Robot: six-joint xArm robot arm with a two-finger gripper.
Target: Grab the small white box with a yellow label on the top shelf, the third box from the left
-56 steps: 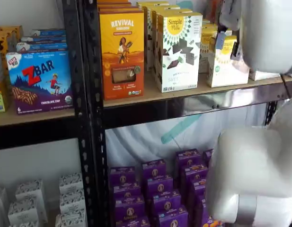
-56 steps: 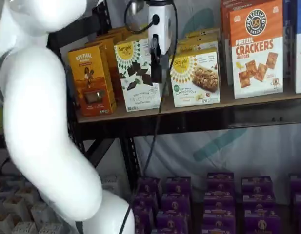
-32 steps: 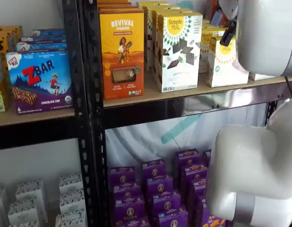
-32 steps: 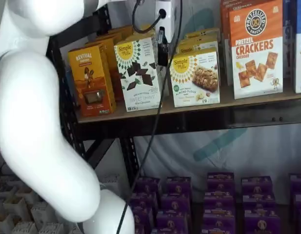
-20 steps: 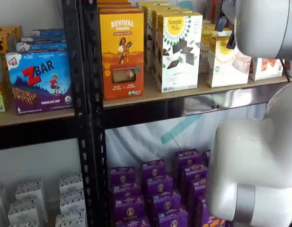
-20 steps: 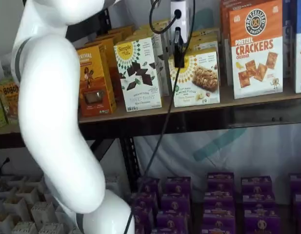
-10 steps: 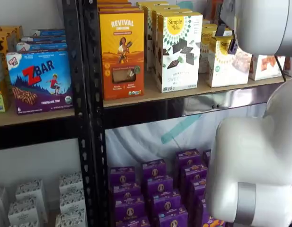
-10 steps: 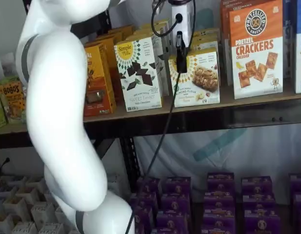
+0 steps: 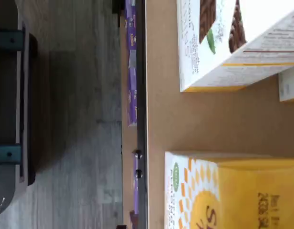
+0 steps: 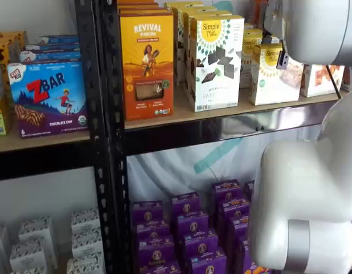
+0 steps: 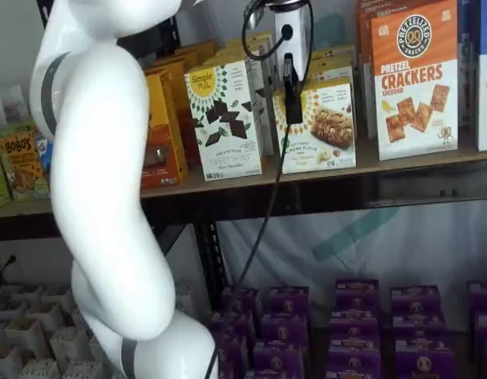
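Note:
The small white box [image 11: 328, 126] has a yellow round label and stands on the top shelf [image 11: 401, 162], right of a taller white box with chocolate pieces [image 11: 225, 110]. It also shows in a shelf view [image 10: 271, 77], and from above in the wrist view [image 9: 232, 191], where its yellow top is close. My gripper [image 11: 293, 114] hangs in front of the box's left edge. Only one black finger shows, side-on, below the white body. In a shelf view the gripper [image 10: 282, 59] is a dark tip at the box's upper front. The fingers are open.
An orange Revival box [image 10: 147, 63] stands at the shelf's left and a Pretzel Crackers box [image 11: 413, 83] at its right. A ZBar box [image 10: 47, 100] sits beyond the black upright [image 10: 104, 142]. Purple boxes [image 10: 187, 228] fill the lower shelf. My white arm [image 11: 101, 197] covers much of the left.
The gripper has moved right, from in front of the taller chocolate box to the small white box's left edge, and come down a little. The arm swung with it.

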